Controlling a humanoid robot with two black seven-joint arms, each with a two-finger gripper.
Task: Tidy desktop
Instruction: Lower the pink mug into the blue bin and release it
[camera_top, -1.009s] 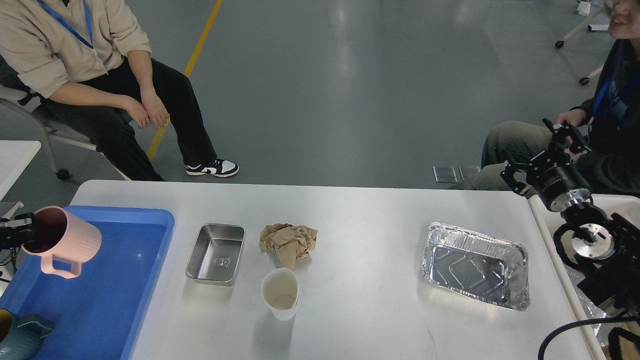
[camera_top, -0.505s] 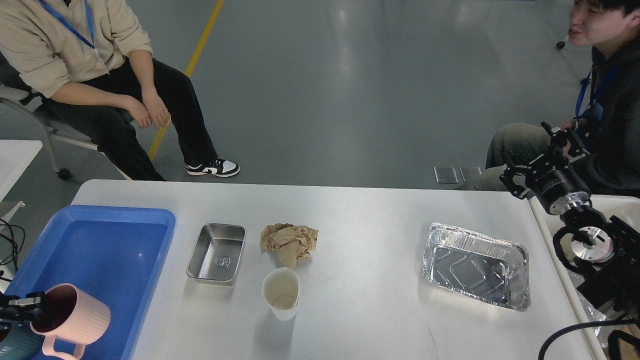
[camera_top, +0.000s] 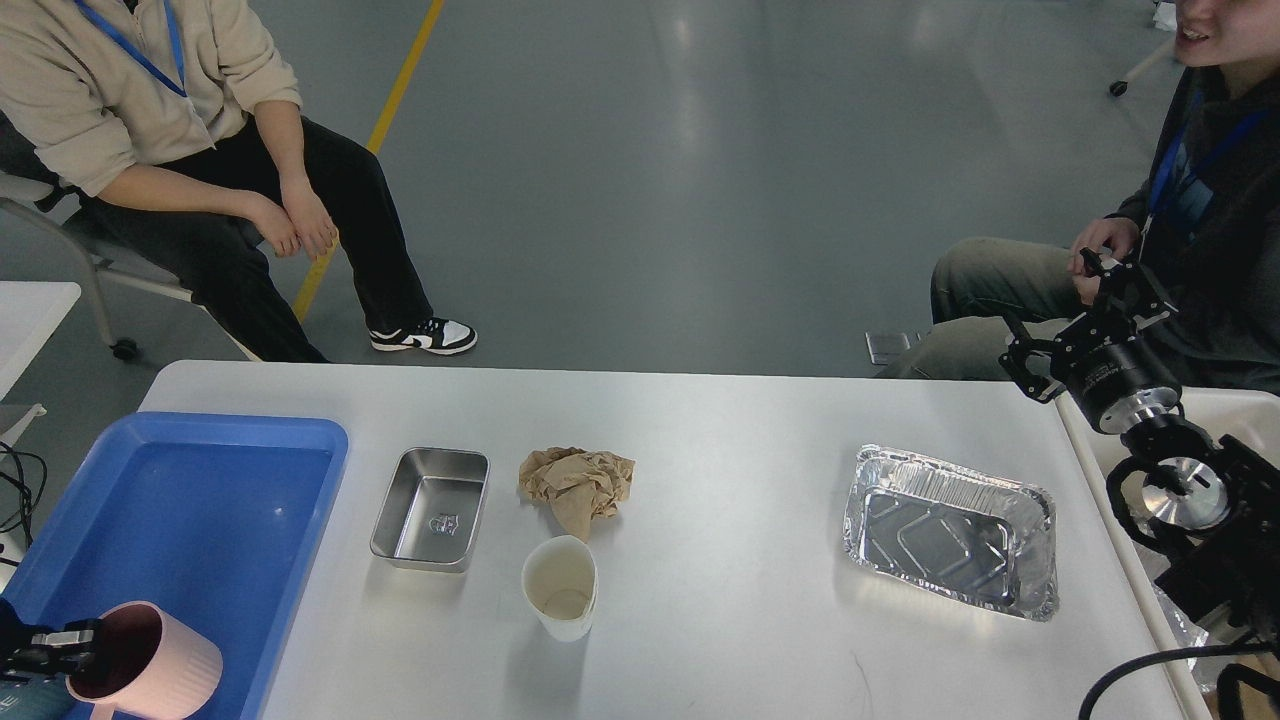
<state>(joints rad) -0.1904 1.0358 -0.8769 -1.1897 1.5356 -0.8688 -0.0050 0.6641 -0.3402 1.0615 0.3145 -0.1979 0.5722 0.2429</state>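
Pink mug (camera_top: 150, 662) cut off at the frame's 7 o'clock corner.
Left hand (camera_top: 70, 645) clamps its rim over the blue tray (camera_top: 215, 432); right hand (camera_top: 1090, 320), off the bench (camera_top: 720, 430) at 3 o'clock: open and empty.

A steel tin (camera_top: 431, 508), crumpled paper (camera_top: 577, 484) and a cup (camera_top: 560, 585) are grouped mid-tabletop; a foil tray (camera_top: 951, 531) is seen near the right edge.

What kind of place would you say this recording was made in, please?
Probably a robotics lab or test hall rather than a home: a bare grey floor with a yellow line, two seated onlookers wearing blue lanyards, and a white desktop set with staged items.
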